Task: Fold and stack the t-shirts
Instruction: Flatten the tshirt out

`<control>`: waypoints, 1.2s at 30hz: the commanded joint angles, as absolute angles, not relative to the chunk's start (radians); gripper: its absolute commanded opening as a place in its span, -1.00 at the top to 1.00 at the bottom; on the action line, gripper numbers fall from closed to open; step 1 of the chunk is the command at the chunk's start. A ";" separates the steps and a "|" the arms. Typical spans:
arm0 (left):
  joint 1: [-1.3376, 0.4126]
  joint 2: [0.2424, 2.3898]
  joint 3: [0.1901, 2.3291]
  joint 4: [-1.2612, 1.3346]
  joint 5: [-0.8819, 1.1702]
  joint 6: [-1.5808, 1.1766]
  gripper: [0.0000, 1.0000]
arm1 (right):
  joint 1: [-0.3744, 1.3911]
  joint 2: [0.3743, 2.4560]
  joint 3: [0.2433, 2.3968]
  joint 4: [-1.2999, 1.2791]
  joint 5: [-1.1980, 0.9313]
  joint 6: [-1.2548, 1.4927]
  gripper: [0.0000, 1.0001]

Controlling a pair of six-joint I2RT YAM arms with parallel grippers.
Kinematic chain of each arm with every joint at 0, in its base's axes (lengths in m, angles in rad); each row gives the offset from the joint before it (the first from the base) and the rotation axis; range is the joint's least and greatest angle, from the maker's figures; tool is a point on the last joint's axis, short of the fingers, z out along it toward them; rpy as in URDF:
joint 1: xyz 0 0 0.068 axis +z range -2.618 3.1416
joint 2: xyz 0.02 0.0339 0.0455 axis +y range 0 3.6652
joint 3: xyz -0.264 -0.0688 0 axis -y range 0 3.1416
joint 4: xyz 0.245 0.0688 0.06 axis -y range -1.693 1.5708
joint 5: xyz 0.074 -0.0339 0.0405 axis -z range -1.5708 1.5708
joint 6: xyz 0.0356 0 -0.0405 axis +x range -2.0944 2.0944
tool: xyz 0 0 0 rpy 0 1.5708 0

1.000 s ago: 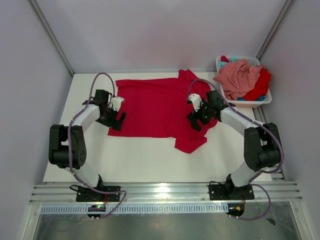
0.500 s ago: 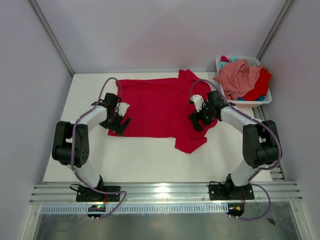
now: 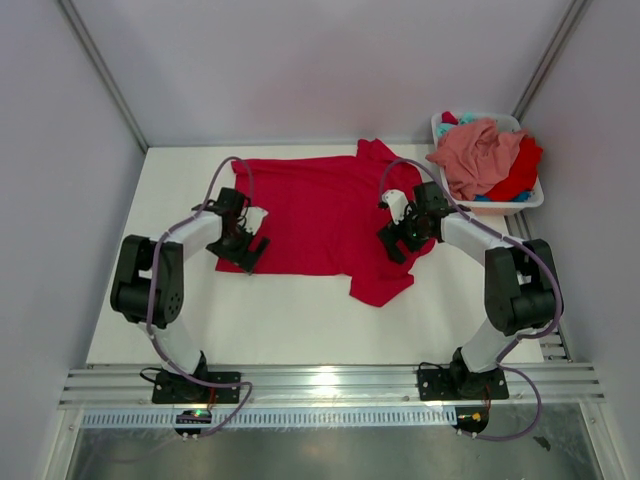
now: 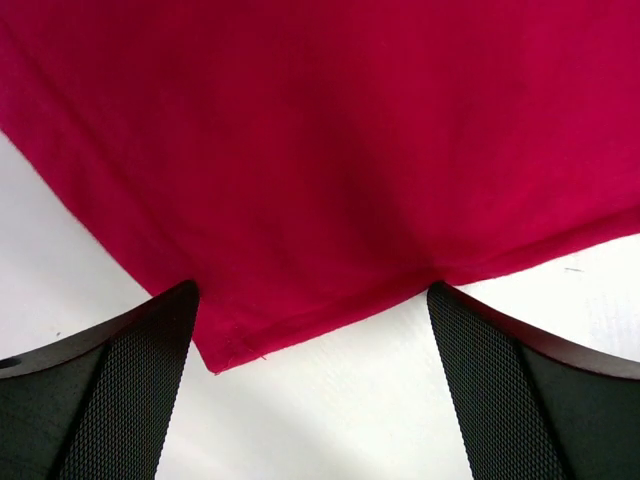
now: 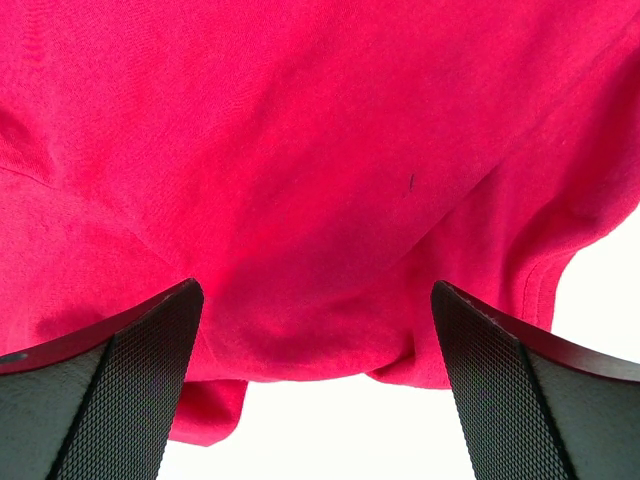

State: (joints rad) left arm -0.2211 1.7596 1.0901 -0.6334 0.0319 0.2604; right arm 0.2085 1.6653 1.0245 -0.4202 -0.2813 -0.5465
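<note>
A bright red t-shirt (image 3: 310, 215) lies spread wide on the white table. My left gripper (image 3: 247, 247) hovers open at the shirt's near left corner. In the left wrist view that corner and hem (image 4: 300, 150) lie between the spread fingers (image 4: 110, 400), with nothing gripped. My right gripper (image 3: 393, 238) stands open over the shirt's right side by the sleeve. Its wrist view shows bunched red cloth (image 5: 320, 150) between the fingers (image 5: 520, 400), with the jaws well apart. More t-shirts, salmon pink (image 3: 478, 155), red (image 3: 522, 170) and a bit of teal (image 3: 490, 198), are heaped at the back right.
The heap sits in a white plastic basket (image 3: 530, 203) at the table's back right corner. Grey walls close in the table on three sides. A metal rail (image 3: 330, 385) carries both arm bases along the near edge.
My left gripper has moved slightly right, staying over the shirt's near left corner. The right arm has barely shifted. Both grippers stay open.
</note>
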 commanded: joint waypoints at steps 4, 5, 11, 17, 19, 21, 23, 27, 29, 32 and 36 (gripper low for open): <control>-0.222 1.816 1.108 -0.511 0.138 0.253 -0.97 | 0.209 1.651 1.020 -0.379 -0.284 -0.543 -0.99; -0.222 1.822 1.111 -0.502 0.141 0.250 -0.97 | 0.207 1.655 1.028 -0.382 -0.284 -0.545 -0.99; -0.222 1.861 1.144 -0.525 0.143 0.255 -0.96 | 0.207 1.671 1.040 -0.402 -0.296 -0.555 -0.99; -0.222 1.833 1.098 -0.574 0.149 0.271 -0.96 | 0.207 1.644 1.086 -0.446 -0.302 -0.572 -0.99; -0.222 1.813 1.085 -0.618 0.169 0.281 -0.94 | 0.207 1.619 1.120 -0.462 -0.305 -0.572 -0.99; -0.222 1.786 1.060 -0.649 0.186 0.284 -0.94 | 0.207 1.608 1.150 -0.475 -0.307 -0.569 -0.99; -0.222 1.755 1.034 -0.676 0.201 0.284 -0.92 | 0.207 1.595 1.206 -0.498 -0.304 -0.560 -0.98; -0.222 1.665 0.953 -0.698 0.193 0.288 -0.91 | 0.203 1.600 1.278 -0.514 -0.301 -0.542 -0.99; -0.222 1.617 0.933 -0.706 0.196 0.287 -0.91 | 0.202 1.618 1.307 -0.522 -0.307 -0.531 -0.99; -0.222 1.569 0.901 -0.716 0.177 0.290 -0.91 | 0.199 1.649 1.325 -0.517 -0.317 -0.503 -0.99; -0.222 1.552 0.896 -0.722 0.160 0.293 -0.92 | 0.199 1.687 1.324 -0.503 -0.327 -0.483 -0.99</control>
State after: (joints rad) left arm -0.2211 1.5764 0.8997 -0.6743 0.1509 0.2947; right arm 0.2043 1.6524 1.2961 -0.5018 -0.3069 -0.5186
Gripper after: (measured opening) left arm 0.958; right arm 0.994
